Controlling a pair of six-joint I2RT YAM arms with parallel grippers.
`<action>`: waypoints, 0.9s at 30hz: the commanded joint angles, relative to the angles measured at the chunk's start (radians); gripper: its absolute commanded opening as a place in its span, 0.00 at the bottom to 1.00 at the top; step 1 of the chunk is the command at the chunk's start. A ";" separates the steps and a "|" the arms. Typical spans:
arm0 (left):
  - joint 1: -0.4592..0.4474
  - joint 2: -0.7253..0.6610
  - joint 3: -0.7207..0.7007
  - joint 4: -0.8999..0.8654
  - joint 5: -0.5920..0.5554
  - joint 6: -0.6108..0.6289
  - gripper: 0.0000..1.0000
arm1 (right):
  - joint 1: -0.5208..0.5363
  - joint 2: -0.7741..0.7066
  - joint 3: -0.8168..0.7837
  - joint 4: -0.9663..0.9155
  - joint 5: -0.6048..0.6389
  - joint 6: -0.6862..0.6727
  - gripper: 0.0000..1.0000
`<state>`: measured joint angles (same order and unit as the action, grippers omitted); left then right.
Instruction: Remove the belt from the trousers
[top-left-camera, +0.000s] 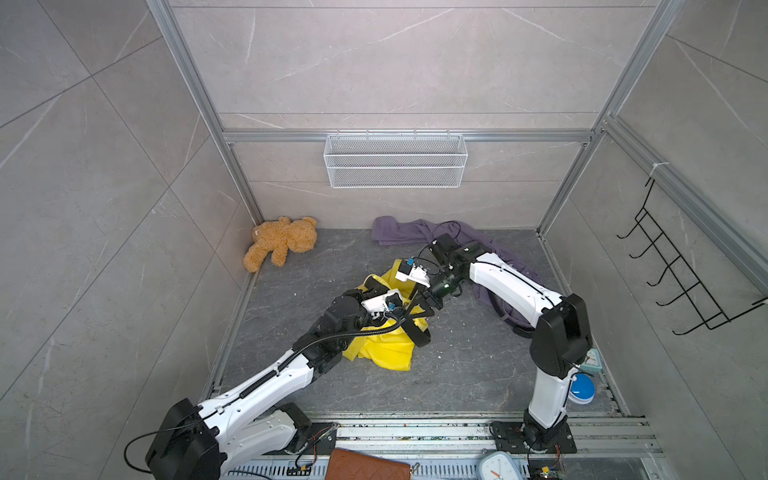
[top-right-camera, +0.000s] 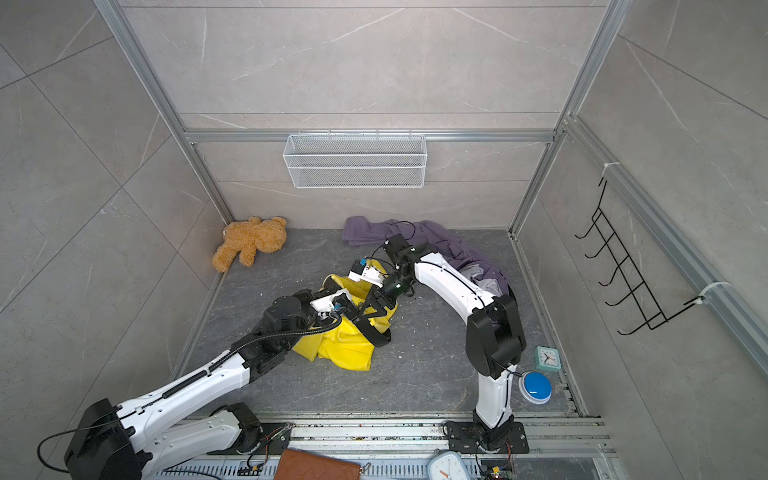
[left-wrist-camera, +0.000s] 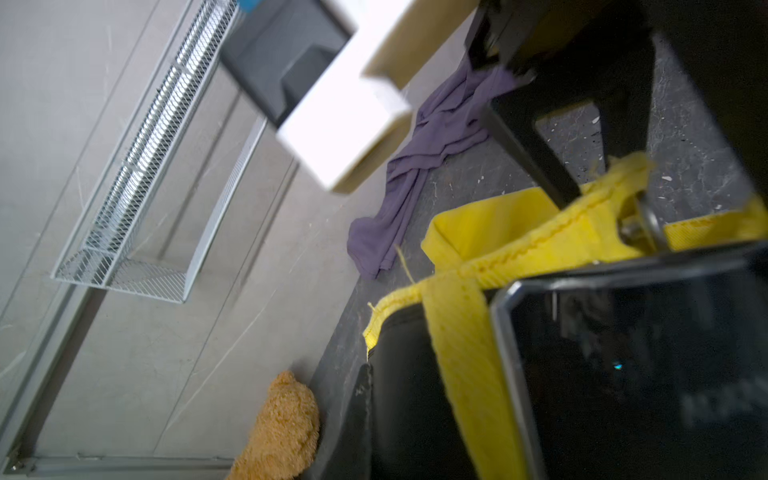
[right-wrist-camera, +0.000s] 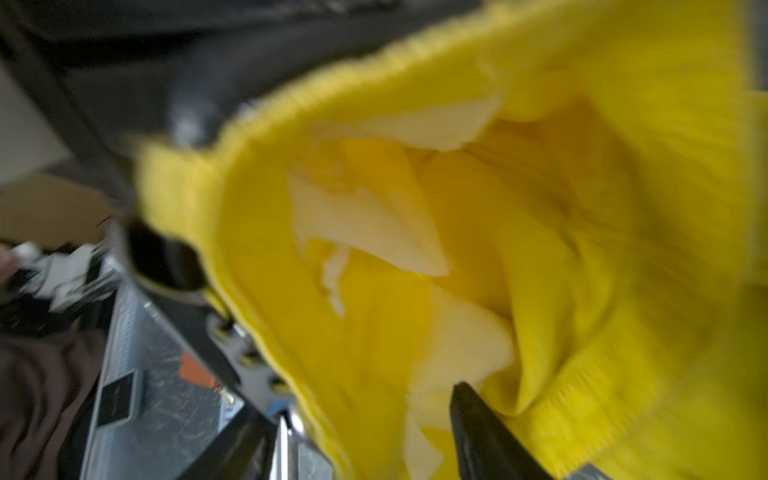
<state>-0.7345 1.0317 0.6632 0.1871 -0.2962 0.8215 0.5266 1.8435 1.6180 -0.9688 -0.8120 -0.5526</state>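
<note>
Black strap belt (top-left-camera: 417, 334), in yellow cloth trousers (top-left-camera: 388, 353), is lying five o'clock from my nearer left pincer (top-left-camera: 402, 311), fully closed, hold unclear. Right pincer (top-left-camera: 428, 307) is gaping.

Dark grey, stone-patterned floor (top-left-camera: 478, 374) of the walled cell. Far left corner: a tan teddy bear (top-left-camera: 282, 243), lying against the left wall. Far edge, centre to right: a crumpled purple garment (top-left-camera: 399, 230), trailing along the right side toward the near edge. Centre: yellow trousers (top-left-camera: 390, 353), bunched, the lower folds spread flat on the floor. Near right corner: a small teal alarm clock (top-right-camera: 547, 358) just beside a round blue push-button (top-right-camera: 536, 386). Small pale specks (top-left-camera: 438, 355) are scattered right of the trousers. Metal strip (top-left-camera: 582, 467) along the near edge: a brown quilted wallet (top-left-camera: 365, 465) and a pale clock (top-left-camera: 498, 467), apart.
</note>
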 joint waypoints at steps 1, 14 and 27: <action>0.000 -0.054 0.108 -0.262 -0.088 -0.197 0.00 | -0.018 -0.163 -0.133 0.266 0.224 0.163 0.71; 0.003 0.132 0.477 -0.812 -0.073 -0.542 0.00 | 0.336 -0.483 -0.717 1.062 0.733 0.188 0.80; 0.006 0.109 0.555 -0.953 0.019 -0.683 0.00 | 0.356 -0.353 -0.755 1.437 0.849 0.130 0.22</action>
<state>-0.7326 1.1782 1.1744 -0.7040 -0.3122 0.2146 0.8955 1.5063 0.8379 0.4015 0.0437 -0.4095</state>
